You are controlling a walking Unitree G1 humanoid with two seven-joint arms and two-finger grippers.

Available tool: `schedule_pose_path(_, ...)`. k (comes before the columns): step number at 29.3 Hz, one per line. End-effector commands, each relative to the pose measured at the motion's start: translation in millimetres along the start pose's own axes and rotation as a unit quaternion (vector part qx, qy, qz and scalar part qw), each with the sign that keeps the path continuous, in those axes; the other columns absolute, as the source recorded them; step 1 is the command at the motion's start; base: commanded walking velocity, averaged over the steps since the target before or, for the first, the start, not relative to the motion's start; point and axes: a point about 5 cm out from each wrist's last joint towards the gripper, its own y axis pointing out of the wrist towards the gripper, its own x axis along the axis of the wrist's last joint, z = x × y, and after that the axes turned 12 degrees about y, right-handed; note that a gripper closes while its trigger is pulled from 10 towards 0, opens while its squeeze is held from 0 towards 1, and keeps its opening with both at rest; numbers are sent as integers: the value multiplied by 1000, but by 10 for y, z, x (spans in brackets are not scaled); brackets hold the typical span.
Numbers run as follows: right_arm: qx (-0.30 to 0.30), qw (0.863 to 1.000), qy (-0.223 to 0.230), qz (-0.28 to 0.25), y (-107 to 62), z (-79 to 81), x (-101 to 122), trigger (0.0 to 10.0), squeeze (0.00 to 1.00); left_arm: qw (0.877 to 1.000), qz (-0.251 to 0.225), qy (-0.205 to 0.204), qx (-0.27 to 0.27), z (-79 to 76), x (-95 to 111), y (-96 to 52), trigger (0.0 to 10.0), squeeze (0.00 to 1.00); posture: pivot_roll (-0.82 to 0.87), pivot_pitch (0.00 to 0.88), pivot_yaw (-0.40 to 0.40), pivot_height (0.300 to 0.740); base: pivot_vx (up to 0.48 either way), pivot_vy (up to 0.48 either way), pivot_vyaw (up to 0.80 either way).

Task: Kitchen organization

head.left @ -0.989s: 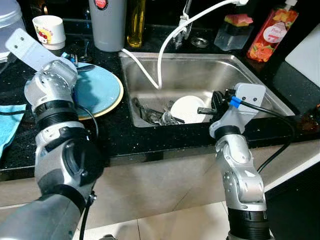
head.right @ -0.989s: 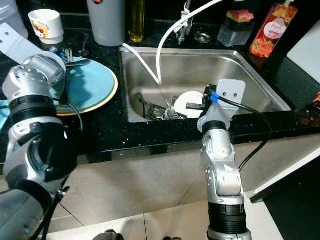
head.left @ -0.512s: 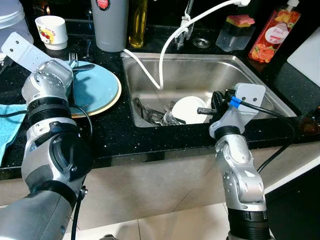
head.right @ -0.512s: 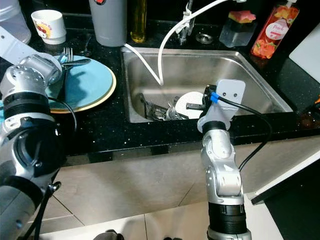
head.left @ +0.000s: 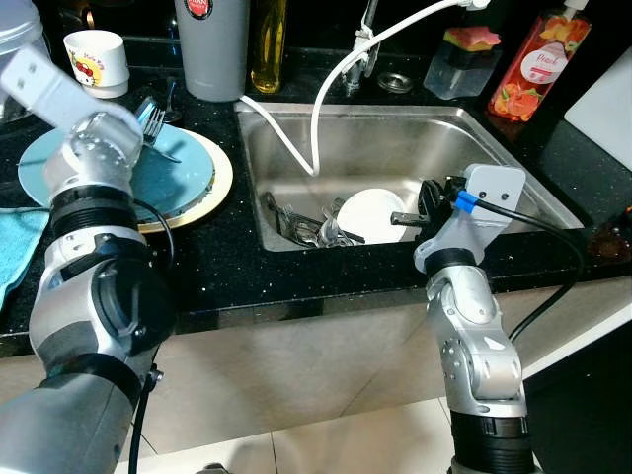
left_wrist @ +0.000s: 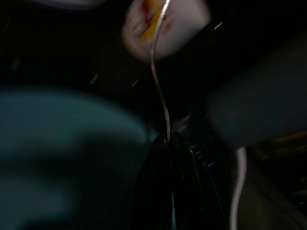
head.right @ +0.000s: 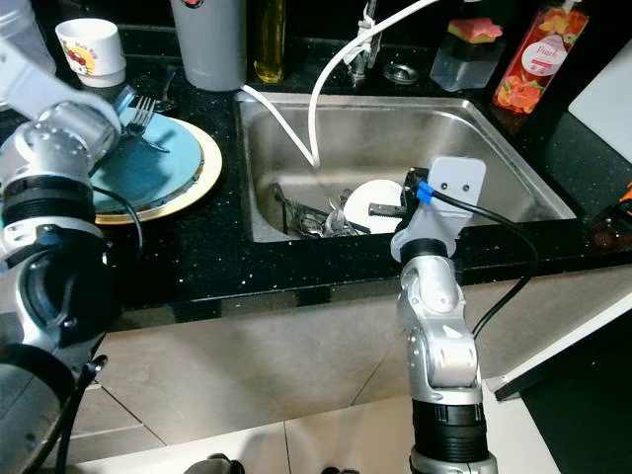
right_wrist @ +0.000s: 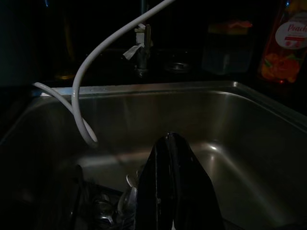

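Black countertop point(head.left: 326, 276), far edge lined with bottles; steel sink point(head.left: 494, 148) set in at centre-right. Inside the sink: white plate point(head.left: 370, 215) and a cutlery pile point(head.left: 306, 229) at its left, white hose point(head.left: 296, 148) drooping in from the far rim. Left of the sink: blue plate point(head.left: 193, 163) stacked on a yellow-rimmed plate point(head.left: 219, 188). Beyond them: white mug point(head.left: 96, 59) and grey canister point(head.left: 212, 49).

Left gripper point(left_wrist: 170, 143) raised over the blue plate, fingers clamped together on another thin piece of cutlery, not the fork. Right gripper point(right_wrist: 171, 143) parked over the near rim of the sink, fingers pressed together, holding nothing.

Fork position: lying on the blue plate. Long axis of the held piece in the wrist view: straight out from the fingertips toward the mug. Fork tines to the right of the fingertips. Exact tilt against the countertop: not discernible, left arm blurred.

Likely faults:
- Thin handle pinched at one end only; probable swivel or slip during a swing.
- Far end leading; possible strike on mug or canister.
- Drop onto the stacked plates; clatter, possible chipping.
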Motion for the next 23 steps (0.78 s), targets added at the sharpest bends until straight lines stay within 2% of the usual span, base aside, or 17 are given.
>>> schedule_pose_path(1, -1, 1000, -2, -1, 10, -15, -3, 10000, 0, 998, -52, 13, -45, -193, 209, -87, 10000, 0, 240, 71, -100, 740, 0, 0, 0)
schedule_pose_path(2, -1, 1000, -2, -1, 10, -15, -3, 10000, 0, 998, -52, 13, -45, -193, 209, -87, 10000, 0, 240, 71, -100, 740, 0, 0, 0)
schedule_pose_path(5, -1, 1000, -2, 0, 10, -17, -4, 10000, 0, 987, -102, 16, -119, -415, 371, -213, 10000, 0, 241, 73, -100, 740, 0, 0, 0)
schedule_pose_path(8, -2, 1000, -2, 0, 8, -17, -5, 10000, 0, 978, -111, 38, -172, -561, 374, -287, 10000, 0, 240, 76, -98, 740, 0, 0, 0)
schedule_pose_path(10, -3, 1000, -2, 0, 4, -22, -4, 10000, 0, 956, -100, 59, -268, -800, 272, -425, 10000, 0, 239, 79, -98, 740, 0, 0, 0)
schedule_pose_path(13, -4, 1000, -2, 0, 4, -25, -2, 10000, 0, 924, -77, 97, -362, -1058, 81, -614, 10000, 0, 237, 80, -98, 740, 0, 0, 0)
schedule_pose_path(14, -4, 1000, -2, 0, 4, -25, -2, 10000, 0, 924, -77, 97, -362, -1058, 81, -614, 10000, 0, 237, 80, -98, 740, 0, 0, 0)
schedule_pose_path(15, -5, 1000, -2, -1, 5, -26, -1, 10000, 0, 915, -60, 117, -382, -1147, -51, -673, 10000, 0, 239, 81, -99, 740, 0, 0, 0)
schedule_pose_path(16, -5, 1000, -2, -1, 5, -26, -1, 10000, 0, 915, -60, 117, -382, -1147, -51, -673, 10000, 0, 239, 81, -99, 740, 0, 0, 0)
schedule_pose_path(17, -5, 1000, -2, -1, 8, -25, 0, 10000, 0, 900, -8, 126, -417, -1293, -366, -787, 10000, 0, 241, 83, -99, 740, 0, 0, 0)
schedule_pose_path(18, -5, 1000, -2, -1, 8, -25, 0, 10000, 0, 900, -8, 126, -417, -1293, -366, -787, 10000, 0, 241, 83, -99, 740, 0, 0, 0)
schedule_pose_path(19, -5, 1000, -2, -1, 9, -23, 0, 10000, 0, 894, 14, 130, -428, -1335, -491, -830, 10000, 0, 241, 83, -99, 740, 0, 0, 0)
schedule_pose_path(20, -4, 1000, -1, -2, 9, -16, 1, 10000, 0, 884, 37, 152, -441, -1373, -666, -878, 10000, 0, 236, 84, -97, 740, 0, 0, 0)
schedule_pose_path(23, -4, 1000, 0, -3, 5, -6, 8, 10000, 0, 858, 60, 226, -457, -1388, -1055, -950, 10000, 0, 237, 86, -95, 740, 0, 0, 0)
